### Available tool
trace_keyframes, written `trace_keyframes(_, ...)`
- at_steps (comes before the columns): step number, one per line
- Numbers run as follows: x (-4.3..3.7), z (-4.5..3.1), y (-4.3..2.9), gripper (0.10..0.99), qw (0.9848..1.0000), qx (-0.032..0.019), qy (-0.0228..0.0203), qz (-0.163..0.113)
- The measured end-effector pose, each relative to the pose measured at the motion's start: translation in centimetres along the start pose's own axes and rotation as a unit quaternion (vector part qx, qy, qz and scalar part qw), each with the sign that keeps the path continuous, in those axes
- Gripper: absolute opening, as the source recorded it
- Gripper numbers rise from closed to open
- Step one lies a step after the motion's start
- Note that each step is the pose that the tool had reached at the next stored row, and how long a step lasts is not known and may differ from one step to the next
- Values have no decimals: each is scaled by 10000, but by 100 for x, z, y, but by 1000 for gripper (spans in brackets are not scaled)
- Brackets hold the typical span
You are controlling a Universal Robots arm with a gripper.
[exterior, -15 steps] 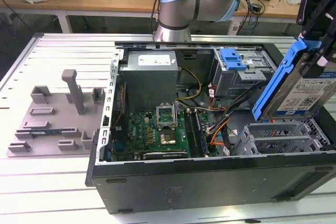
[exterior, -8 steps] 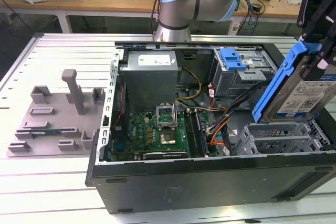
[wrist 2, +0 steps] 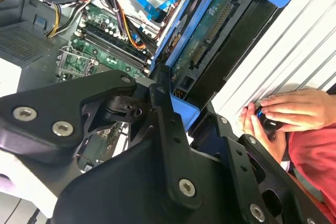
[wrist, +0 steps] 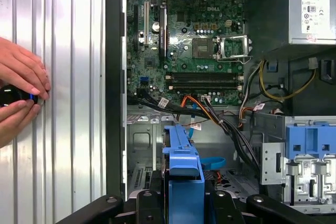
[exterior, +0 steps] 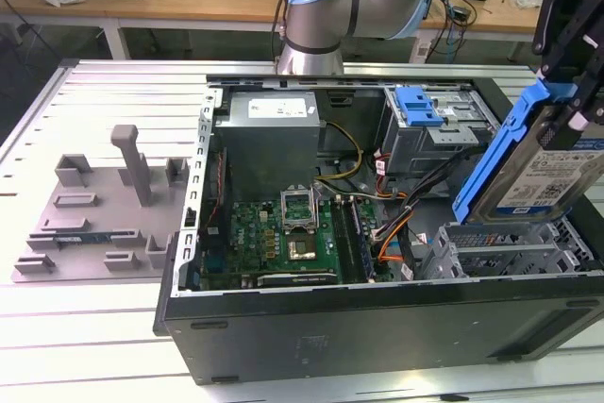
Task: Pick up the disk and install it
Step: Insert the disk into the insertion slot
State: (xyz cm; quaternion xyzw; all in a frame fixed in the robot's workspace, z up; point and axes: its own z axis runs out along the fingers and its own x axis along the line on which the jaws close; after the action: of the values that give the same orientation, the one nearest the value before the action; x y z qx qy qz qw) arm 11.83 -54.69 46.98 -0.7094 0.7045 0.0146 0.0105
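The disk (exterior: 543, 176), a silver drive with a white-and-blue label in a blue plastic frame, hangs tilted on edge above the grey drive cage (exterior: 510, 252) at the exterior view's right end of the open computer case (exterior: 377, 327). My black gripper (exterior: 564, 106) is shut on the disk's upper end. In the second wrist view the disk (wrist 2: 210, 35) runs away from the gripper (wrist 2: 181, 111), showing its circuit-board side. In the first wrist view the disk's blue frame edge (wrist: 184, 166) sticks out from the gripper (wrist: 184, 203) over the cage.
Inside the case are a green motherboard (exterior: 283, 238), a grey power-supply box (exterior: 269, 129), cable bundles (exterior: 392, 224) and an upper bay with a blue clip (exterior: 418, 106). A grey fixture plate (exterior: 94, 205) lies at the exterior view's left. A person's hands (wrist: 18, 95) hold a small dark device beside the case.
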Motion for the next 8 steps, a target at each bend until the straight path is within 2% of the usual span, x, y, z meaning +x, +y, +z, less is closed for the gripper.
trace_keyframes(8,1,23,-6,365,10000,0,0,0)
